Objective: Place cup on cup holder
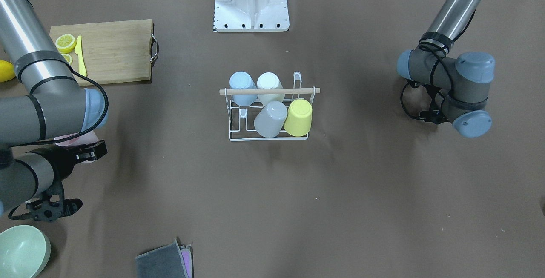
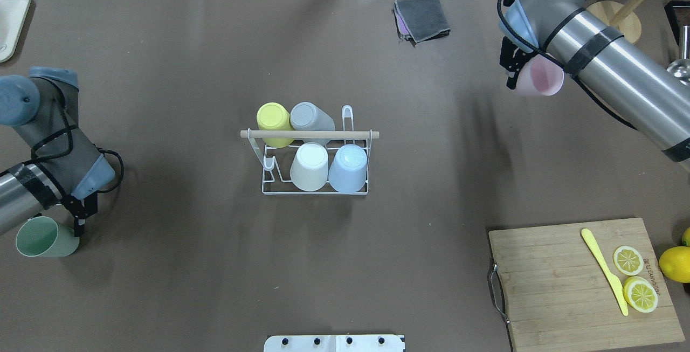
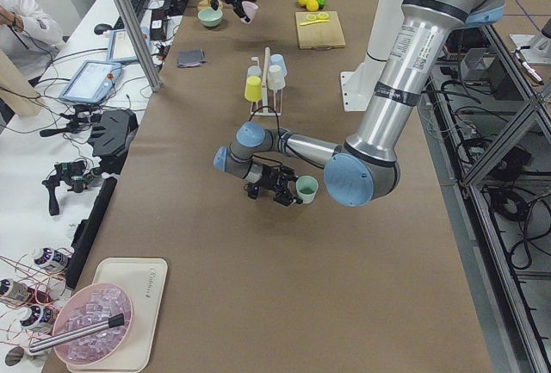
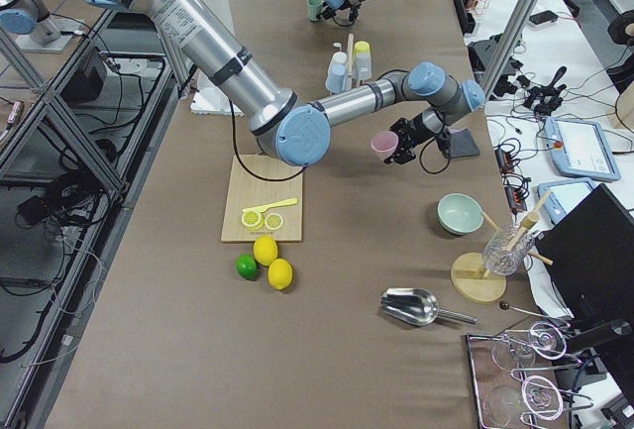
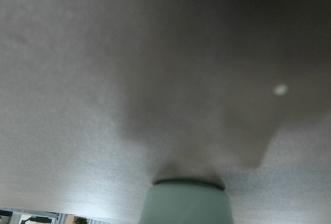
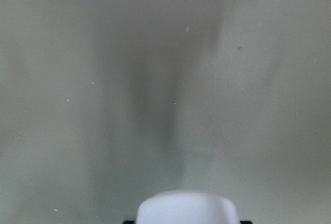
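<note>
Cup holder (image 2: 315,134): centre of the desk (image 2: 420,244), carrying four inverted cups (image 2: 309,166). Left gripper (image 2: 79,226): lower left of the overhead view, still open at a green cup (image 2: 46,236) lying sideways. Right gripper (image 2: 513,78): upper right, clamped on a pink cup (image 2: 540,77), well apart from the holder.

**Cup holder** (image 2: 253,134): white wire rack with a wooden rod across the top, standing upright at table centre. Four cups sit inverted on its pegs. Yellow cup (image 2: 273,120) and grey cup (image 2: 311,117) are in the row farther from the robot; white cup (image 2: 310,166) and blue cup (image 2: 349,167) are in the nearer row.

**Pink cup** (image 2: 539,77): on its side, well apart at the robot's right.

**Green cup** (image 2: 46,237): on its side, well apart at the robot's left.
</note>
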Robot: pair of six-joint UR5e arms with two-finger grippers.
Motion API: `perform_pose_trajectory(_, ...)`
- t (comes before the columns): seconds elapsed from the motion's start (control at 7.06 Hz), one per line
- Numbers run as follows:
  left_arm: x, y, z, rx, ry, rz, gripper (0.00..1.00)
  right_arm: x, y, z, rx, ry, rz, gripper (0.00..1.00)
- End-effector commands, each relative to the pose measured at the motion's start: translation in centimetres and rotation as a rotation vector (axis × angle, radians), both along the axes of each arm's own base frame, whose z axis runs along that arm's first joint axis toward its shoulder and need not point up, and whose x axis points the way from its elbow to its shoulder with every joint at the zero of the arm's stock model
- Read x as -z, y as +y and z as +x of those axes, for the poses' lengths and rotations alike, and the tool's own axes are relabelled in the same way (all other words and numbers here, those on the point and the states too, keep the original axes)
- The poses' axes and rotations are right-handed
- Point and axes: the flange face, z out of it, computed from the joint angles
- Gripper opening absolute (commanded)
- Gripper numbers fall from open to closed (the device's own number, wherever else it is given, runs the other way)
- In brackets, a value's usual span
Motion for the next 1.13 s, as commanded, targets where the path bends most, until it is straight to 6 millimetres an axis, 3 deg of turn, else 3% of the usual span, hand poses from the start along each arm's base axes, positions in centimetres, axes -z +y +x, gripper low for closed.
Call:
perform_pose_trajectory(0.0, 0.0, 0.1, 0.2, -0.002, -0.002, -0.005, 0.77, 4.8, -2.5, 4.0, -0.056, -0.069, 0.164, 0.0)
perform_pose_trajectory(0.42, 0.0, 0.5, 0.5, -0.002, -0.007, -0.021, 0.63, 12.0, -2.0, 5.9, -0.065, -0.09, 0.504, 0.0)
perform_pose_trajectory(0.57, -0.3, 0.9, 0.5, 0.005, -0.01, -0.038, 0.52, 14.0, -1.4, 6.9, -0.065, -0.034, 0.602, 0.0)
perform_pose_trajectory(0.85, -0.2, 1.0, 0.5, 0.015, -0.01, -0.051, 0.32, 15.9, 0.5, 7.1, -0.071, -0.002, 0.809, 0.0)
perform_pose_trajectory(0.99, -0.1, 1.0, 0.6, 0.016, -0.008, -0.05, 0.29, 16.3, 1.3, 7.0, -0.145, -0.029, 0.854, 0.0)
